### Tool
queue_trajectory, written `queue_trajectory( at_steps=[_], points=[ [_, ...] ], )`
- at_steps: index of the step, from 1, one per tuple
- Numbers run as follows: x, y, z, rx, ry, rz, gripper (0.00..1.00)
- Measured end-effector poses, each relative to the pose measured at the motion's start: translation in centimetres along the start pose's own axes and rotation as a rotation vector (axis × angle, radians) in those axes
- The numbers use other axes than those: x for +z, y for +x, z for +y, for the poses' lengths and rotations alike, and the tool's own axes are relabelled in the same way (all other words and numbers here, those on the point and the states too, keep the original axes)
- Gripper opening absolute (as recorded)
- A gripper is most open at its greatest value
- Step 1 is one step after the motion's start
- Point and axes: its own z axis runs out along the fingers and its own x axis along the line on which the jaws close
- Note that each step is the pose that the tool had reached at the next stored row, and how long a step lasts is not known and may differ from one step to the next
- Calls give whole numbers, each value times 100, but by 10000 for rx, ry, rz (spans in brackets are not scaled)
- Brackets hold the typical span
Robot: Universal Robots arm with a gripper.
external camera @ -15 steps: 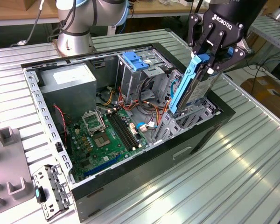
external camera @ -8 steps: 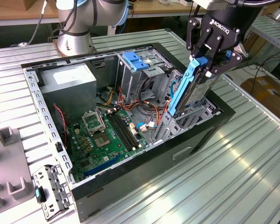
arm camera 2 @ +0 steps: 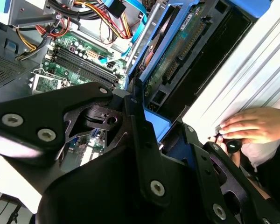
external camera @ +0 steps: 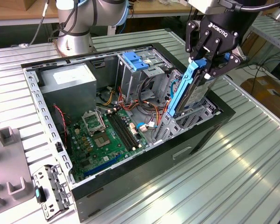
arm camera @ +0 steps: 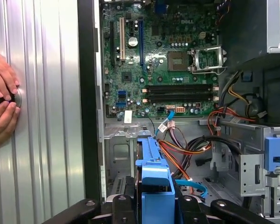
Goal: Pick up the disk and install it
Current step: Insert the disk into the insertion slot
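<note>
"Tool (external camera: 208, 64) status?"
"Clamped on the disk (external camera: 189, 91) — I see it hanging directly beneath, long axis steeply upright, lower end at the drive bay (external camera: 201, 115) of the case (external camera: 144, 173)."

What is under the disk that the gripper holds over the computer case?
Under the disk, which the gripper clamps, is a metal drive bay at the corner of the computer case. The disk's lower end and the bay walls cover the bay's inside.

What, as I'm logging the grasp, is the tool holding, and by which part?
The disk, nearly upright at the open computer case. The tool is shut on the disk's upper end.
</note>
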Motion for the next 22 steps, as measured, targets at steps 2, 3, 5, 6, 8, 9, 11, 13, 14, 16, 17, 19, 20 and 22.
queue_trajectory(
  at_steps=[2, 3, 5, 6, 8, 9, 11, 13, 14, 16, 17, 19, 20, 22],
  points=[
    [14, 0, -3, 0, 0, 1, 37],
    [19, 0, -3, 0, 0, 0, 37],
    [32, 0, -5, 0, 0, 0, 37],
    [44, 0, -7, 0, 0, 0, 37],
    [56, -1, -9, 0, -1, 0, 37],
    [64, -1, -9, 0, -1, 0, 37],
    [83, -1, -11, 0, 0, 2, 37],
    [100, -1, -13, 0, 0, 2, 37],
    [114, -1, -14, 0, -1, 0, 37],
    [133, -1, -16, 1, -3, 7, 37],
    [139, -2, -18, 0, 0, 4, 37],
    [143, -1, -20, -1, 0, -1, 37],
    [140, -1, -20, -1, 1, -2, 37],
    [117, -1, -21, -1, 2, -6, 37]
  ],
)
